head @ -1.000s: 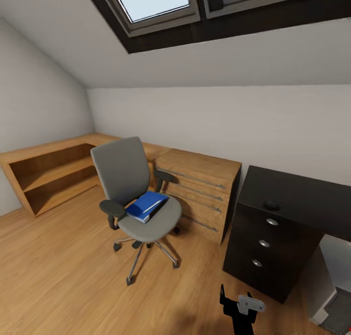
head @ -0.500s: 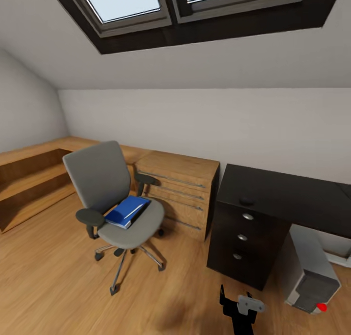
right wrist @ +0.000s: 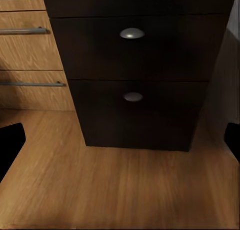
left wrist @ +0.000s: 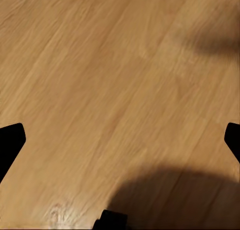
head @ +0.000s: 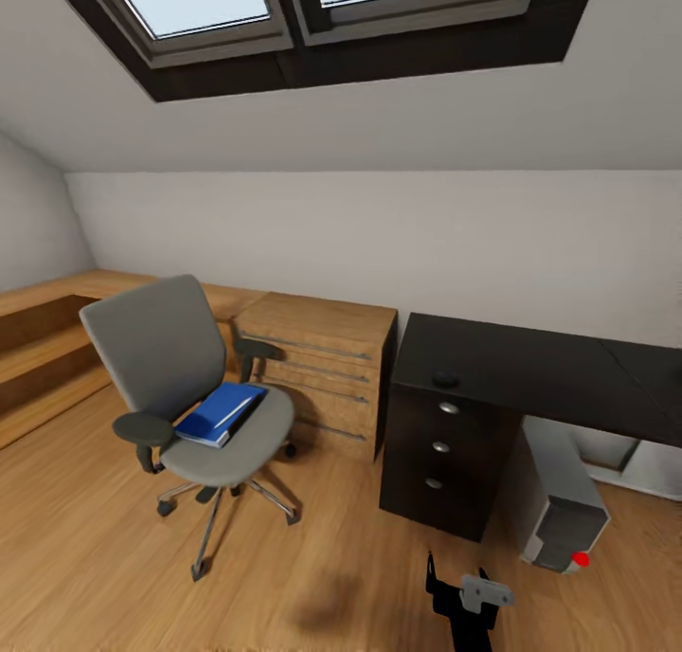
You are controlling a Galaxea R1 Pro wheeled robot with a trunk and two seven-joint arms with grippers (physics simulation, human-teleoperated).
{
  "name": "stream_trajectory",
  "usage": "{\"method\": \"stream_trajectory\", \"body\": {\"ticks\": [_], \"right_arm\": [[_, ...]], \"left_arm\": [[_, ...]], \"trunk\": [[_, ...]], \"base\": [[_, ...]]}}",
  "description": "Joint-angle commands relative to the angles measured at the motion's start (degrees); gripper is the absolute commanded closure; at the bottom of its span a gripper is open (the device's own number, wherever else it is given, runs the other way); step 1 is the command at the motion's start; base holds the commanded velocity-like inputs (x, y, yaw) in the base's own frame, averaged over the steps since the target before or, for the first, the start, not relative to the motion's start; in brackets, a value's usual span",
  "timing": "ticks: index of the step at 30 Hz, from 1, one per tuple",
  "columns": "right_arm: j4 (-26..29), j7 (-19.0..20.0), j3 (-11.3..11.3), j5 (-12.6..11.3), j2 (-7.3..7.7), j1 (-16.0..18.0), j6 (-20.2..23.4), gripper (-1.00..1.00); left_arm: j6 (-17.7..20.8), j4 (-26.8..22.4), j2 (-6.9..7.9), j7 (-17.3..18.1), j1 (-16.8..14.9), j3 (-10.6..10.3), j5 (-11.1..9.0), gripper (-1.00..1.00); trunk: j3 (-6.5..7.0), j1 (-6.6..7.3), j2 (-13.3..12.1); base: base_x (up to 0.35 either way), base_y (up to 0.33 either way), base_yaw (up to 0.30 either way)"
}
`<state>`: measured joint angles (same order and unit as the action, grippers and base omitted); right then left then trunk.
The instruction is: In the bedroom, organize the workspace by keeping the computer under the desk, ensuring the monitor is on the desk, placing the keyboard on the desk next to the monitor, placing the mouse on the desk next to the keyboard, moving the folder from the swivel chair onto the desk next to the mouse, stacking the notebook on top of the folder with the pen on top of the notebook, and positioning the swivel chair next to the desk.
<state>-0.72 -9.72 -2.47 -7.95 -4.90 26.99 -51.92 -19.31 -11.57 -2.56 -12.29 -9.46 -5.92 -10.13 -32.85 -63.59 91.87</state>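
The blue folder lies on the swivel chair seat, left of the black desk; the computer stands under it; both the left pincer and the right pincer are spread, holding nothing.

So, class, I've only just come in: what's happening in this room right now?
Nothing is being handled at the moment. The robot stands on the wooden floor of an attic bedroom, facing the desk. The blue folder lies on the seat of the swivel chair, which stands apart from the desk, in front of a wooden cabinet. The computer sits under the desk. A small dark object rests on the desktop above the drawers. Both grippers are open and empty.
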Motion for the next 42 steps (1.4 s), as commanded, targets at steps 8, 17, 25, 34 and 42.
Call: {"method": "stream_trajectory", "body": {"ticks": [8,17,25,34,42], "right_arm": [[-0.07,0.05,-0.34,-0.52,-0.02,0.05,-0.20,-1.00],[-0.07,0.05,-0.34,-0.55,-0.02,0.05,-0.13,-1.00],[-0.07,0.05,-0.34,-0.57,-0.02,0.07,-0.12,-1.00],[-0.09,0.05,-0.31,-0.57,-0.02,0.07,-0.11,-1.00],[-0.08,0.05,-0.26,-0.57,-0.02,0.05,-0.11,-1.00]], "left_arm": [[-0.13,0.05,0.02,-0.28,-0.03,-0.50,-0.51,-1.00],[-0.07,0.05,0.02,-0.28,-0.03,-0.50,-0.49,-1.00],[-0.35,0.05,0.24,-0.35,-0.03,-0.50,-0.54,-1.00],[-0.55,0.05,0.69,-0.45,-0.03,-0.39,-0.47,-1.00],[-0.55,0.05,0.82,-0.48,-0.03,-0.33,-0.48,-1.00]], "trunk": [[-0.70,0.03,0.03],[-1.51,0.03,0.03],[-2.23,0.03,0.03],[-2.55,0.03,0.03],[-2.33,0.03,0.03]], "base": [[-0.306,0.000,-0.014],[-0.271,-0.076,-0.001],[-0.031,-0.082,0.000],[-0.001,-0.002,0.000],[-0.003,0.000,-0.106]]}}
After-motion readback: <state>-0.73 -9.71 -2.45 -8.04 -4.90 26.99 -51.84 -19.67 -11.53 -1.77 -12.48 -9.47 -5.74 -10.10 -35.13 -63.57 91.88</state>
